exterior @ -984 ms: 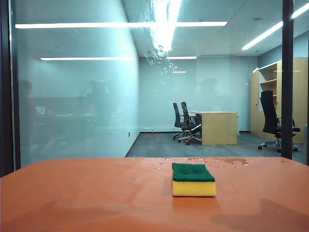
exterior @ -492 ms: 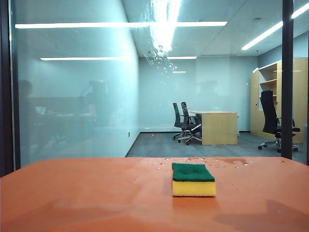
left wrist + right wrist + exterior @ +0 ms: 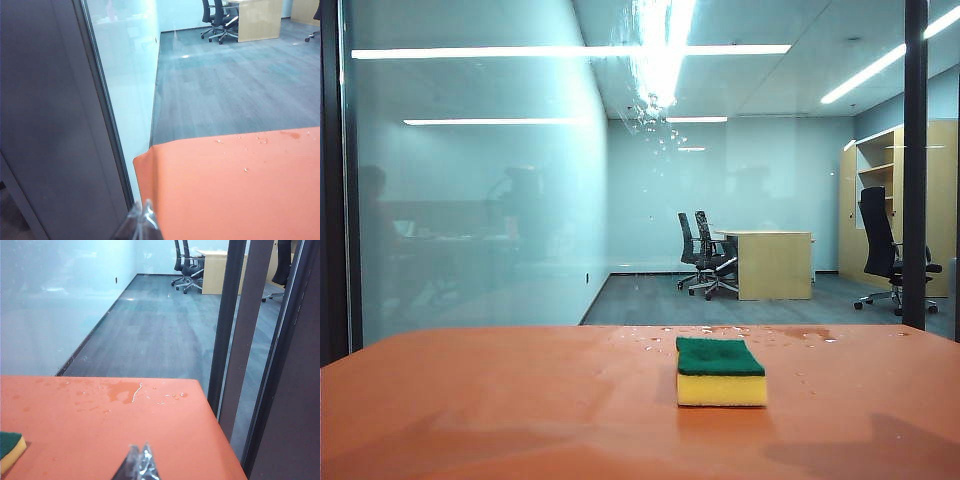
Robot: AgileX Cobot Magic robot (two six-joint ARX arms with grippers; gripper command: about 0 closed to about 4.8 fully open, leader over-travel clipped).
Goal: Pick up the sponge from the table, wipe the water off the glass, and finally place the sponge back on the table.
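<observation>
The left fingers point(image 3: 142, 220) are pressed together, tips meeting at the bottom edge of the left wrist view, over the left corner of the orange surface point(image 3: 240, 190) and holding nothing; the right fingers point(image 3: 141, 464) are likewise pressed together and empty, low in the right wrist view near the surface's right edge; neither arm shows in the exterior view.

The sponge point(image 3: 720, 371) lies flat on the surface, right of centre in the lower part of the exterior view, green scouring layer up and yellow foam below; one corner of it shows at the lower left of the right wrist view, well apart from the fingers. It looks light and soft, likely to squash under a pinch and spring back, and it may be damp; a hold across the two long yellow sides, around mid-height, seems the safest.

The surface is smooth and matte, with droplets and a small wet patch along its far edge. The glass point(image 3: 500, 220) stands right behind that edge, a dark frame bar point(image 3: 916, 160) at its right; the water point(image 3: 653, 70) shows as bright streaks and drops at top centre. Beyond lie a grey floor, a wooden desk point(image 3: 772, 262) and office chairs.
</observation>
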